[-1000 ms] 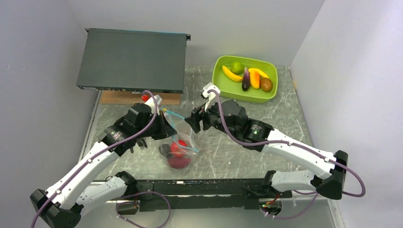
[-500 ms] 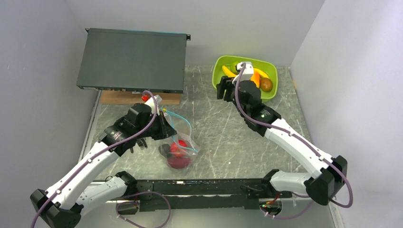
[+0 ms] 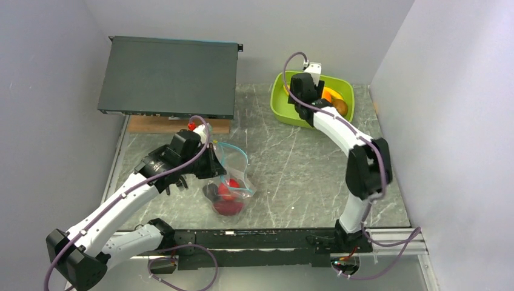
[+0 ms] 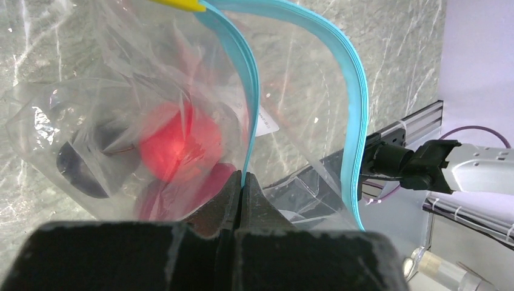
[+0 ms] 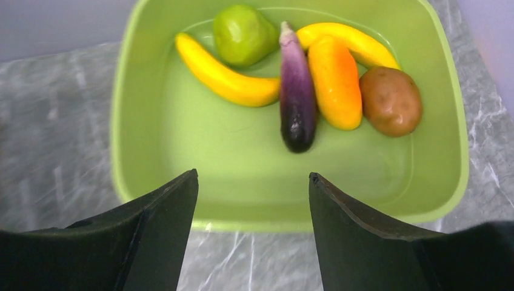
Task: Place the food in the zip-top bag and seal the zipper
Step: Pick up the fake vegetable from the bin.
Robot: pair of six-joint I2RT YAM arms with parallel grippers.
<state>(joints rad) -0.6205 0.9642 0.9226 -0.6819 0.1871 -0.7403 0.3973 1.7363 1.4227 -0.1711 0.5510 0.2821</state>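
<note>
The clear zip-top bag [image 3: 235,185] lies on the table with a red apple [image 3: 228,189] and a dark piece inside; both show in the left wrist view, the bag [image 4: 115,91] and the apple [image 4: 176,142]. My left gripper [image 3: 212,167] is shut on one side of the teal zipper [image 4: 250,91] and holds the mouth open. My right gripper [image 5: 253,176] is open and empty, above the near rim of the lime-green tub [image 5: 121,121]. The tub holds a lime [image 5: 243,34], two bananas [image 5: 227,79], an eggplant [image 5: 296,97], an orange piece [image 5: 334,82] and a potato [image 5: 391,100].
A dark flat box [image 3: 170,76] rests on a wooden block [image 3: 157,124] at the back left, with a small red thing [image 3: 192,126] by it. Grey walls close in on both sides. A black rail [image 3: 260,239] runs along the near edge.
My right arm has swung from beside the bag's mouth to the back right, over the green tub, gripper open. My left gripper has kept its hold on the zipper and barely moved.
</note>
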